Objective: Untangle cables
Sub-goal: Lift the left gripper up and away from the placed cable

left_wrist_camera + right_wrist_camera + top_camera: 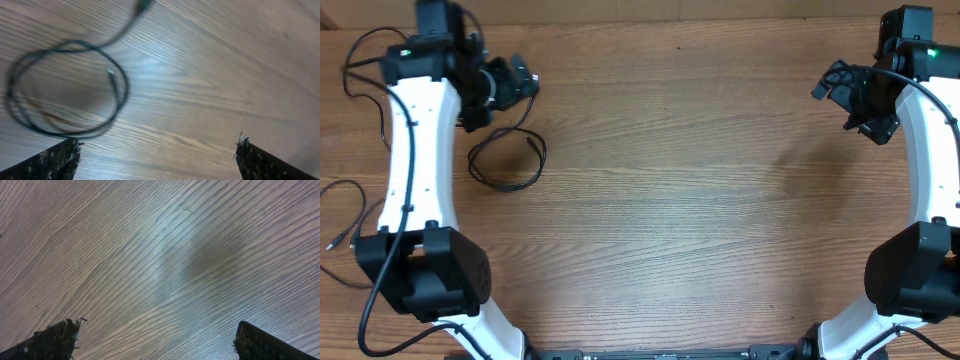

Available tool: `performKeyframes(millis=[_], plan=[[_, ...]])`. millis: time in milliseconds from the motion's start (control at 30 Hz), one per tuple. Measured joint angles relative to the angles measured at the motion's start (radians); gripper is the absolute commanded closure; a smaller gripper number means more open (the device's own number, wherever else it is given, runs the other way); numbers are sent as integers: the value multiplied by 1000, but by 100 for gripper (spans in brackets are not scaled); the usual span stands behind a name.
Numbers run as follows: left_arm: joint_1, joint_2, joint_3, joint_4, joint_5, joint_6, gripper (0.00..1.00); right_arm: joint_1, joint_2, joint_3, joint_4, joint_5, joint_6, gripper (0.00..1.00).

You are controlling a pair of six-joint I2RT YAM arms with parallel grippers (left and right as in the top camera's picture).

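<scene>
1 thin black cable (124, 92) lies in a single loose loop on the light brown wood-grain desk (670, 200), on the left side just in front of the left arm. 1 small plug tip points into the loop. The other end trails away toward a blurred connector at the top of the left wrist view. No knot is visible in this loop.

A 2nd thin black cord (362, 205) curves at the desk's far left edge, outside the left arm, well apart from the loop.

The white-and-black left arm reaches forward along the left side. Its left end effector (520, 80) is turned inward, above and just behind the loop. It is released, with the fingers spread wide and nothing between them.

The right arm mirrors it on the right side. The right end effector (840, 90) hangs over bare wood, also released, with the 2 fingers spread apart and no cable near it.
</scene>
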Motion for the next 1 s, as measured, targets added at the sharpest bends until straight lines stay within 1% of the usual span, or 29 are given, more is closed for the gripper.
performKeyframes(millis=[233,433,767,1000], plan=[[-92,0,0,-8,15,17,0,0,0,0,0,0,0,0],[-100,0,0,-49,18,23,0,0,0,0,0,0,0,0],[-120,-13,0,-85,18,73,0,0,0,0,0,0,0,0],[-143,-142,0,-85,5,92,0,0,0,0,0,0,0,0]])
